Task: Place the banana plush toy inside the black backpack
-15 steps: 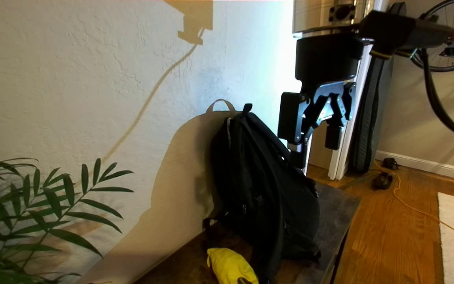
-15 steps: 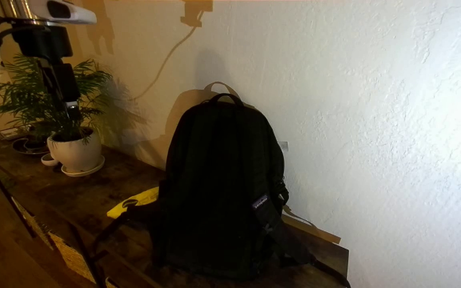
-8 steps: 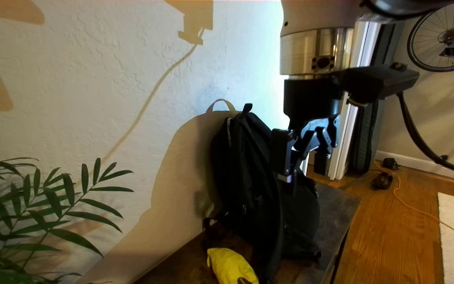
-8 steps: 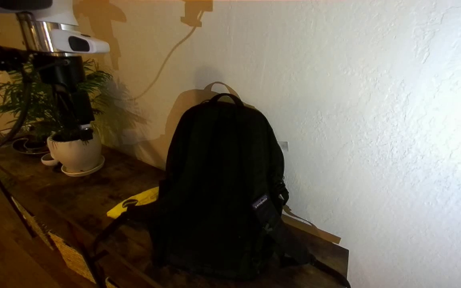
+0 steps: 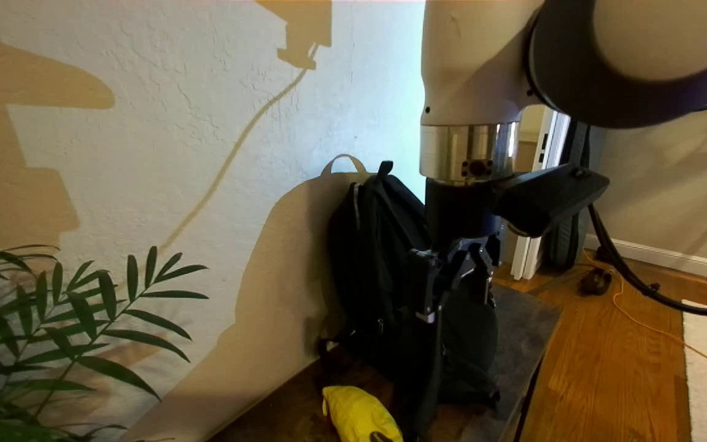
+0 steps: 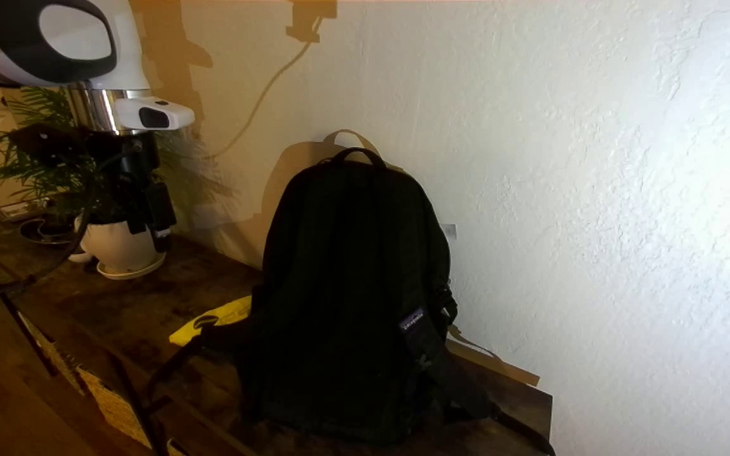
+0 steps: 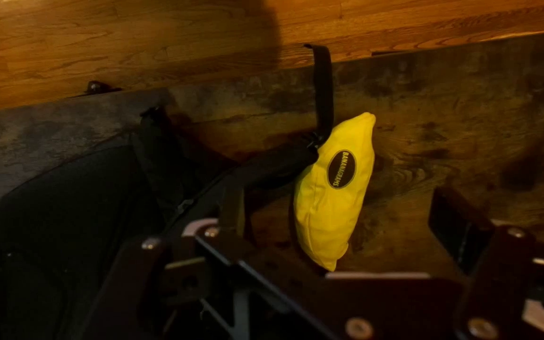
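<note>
The banana plush toy is a yellow cloth pouch [image 7: 331, 203] with a dark oval label. It lies on the dark wooden top; it also shows in both exterior views [image 5: 359, 412] [image 6: 232, 311], partly behind the backpack strap. The black backpack [image 6: 352, 291] stands upright beside it, leaning toward the wall [image 5: 372, 264]; in the wrist view it fills the left side [image 7: 73, 203]. One strap touches the banana. Whether the backpack's main opening is unzipped cannot be told. My gripper [image 7: 344, 217] is open and empty, above the top, with the banana between its fingers in the wrist view [image 5: 456, 306] [image 6: 152, 233].
A potted plant [image 6: 121, 247] in a white pot stands on the wooden top [image 6: 200, 266] behind the gripper; its leaves [image 5: 108, 307] fill an exterior view's lower left. The white wall [image 5: 145, 123] runs along the back. The top's front edge drops to the wooden floor [image 7: 135, 42].
The arm has moved down and toward the backpack and banana, its gripper staying open. The banana and backpack have not moved.
</note>
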